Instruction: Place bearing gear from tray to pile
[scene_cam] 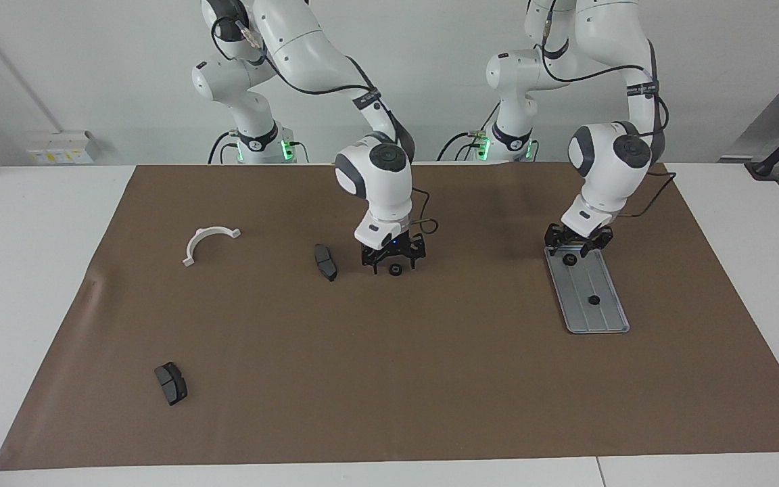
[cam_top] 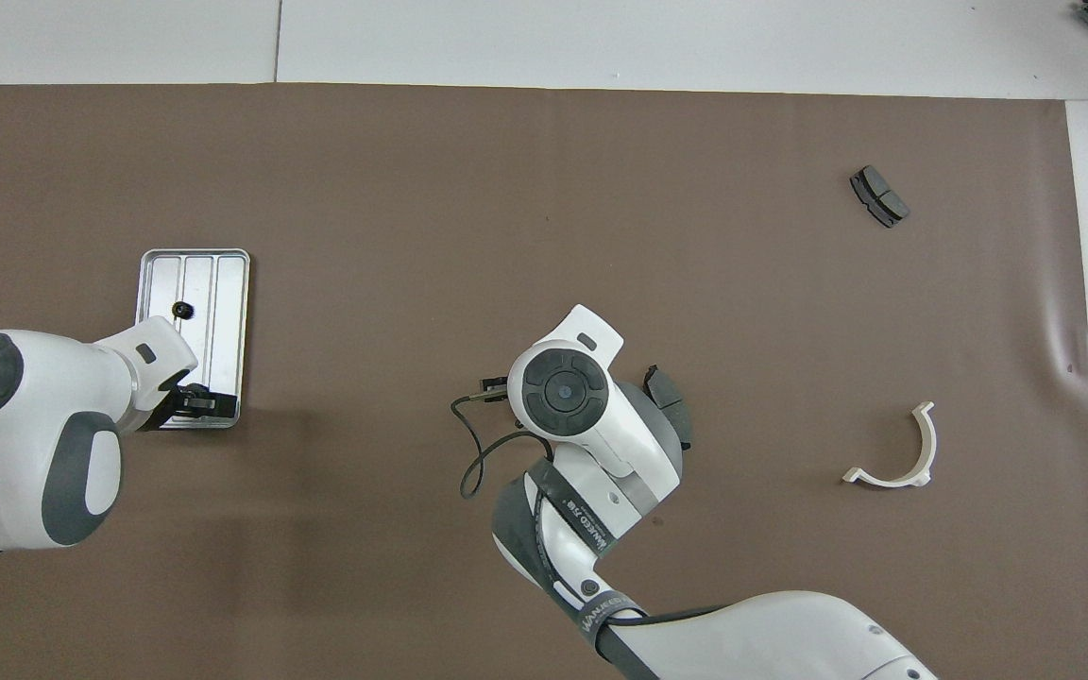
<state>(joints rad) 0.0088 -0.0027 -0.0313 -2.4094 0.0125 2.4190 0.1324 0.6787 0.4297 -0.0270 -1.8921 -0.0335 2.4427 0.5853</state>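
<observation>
Two gears on tray; "WANEED" on right arm.

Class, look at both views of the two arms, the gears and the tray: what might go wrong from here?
1. The right tool is low over a gear beside a brake pad; lifting away may nudge either.
2. The left tool is at the tray rim; closing on the near gear may shift the tray.

Bright, even overhead light; soft shadows, sharp focus throughout
</observation>
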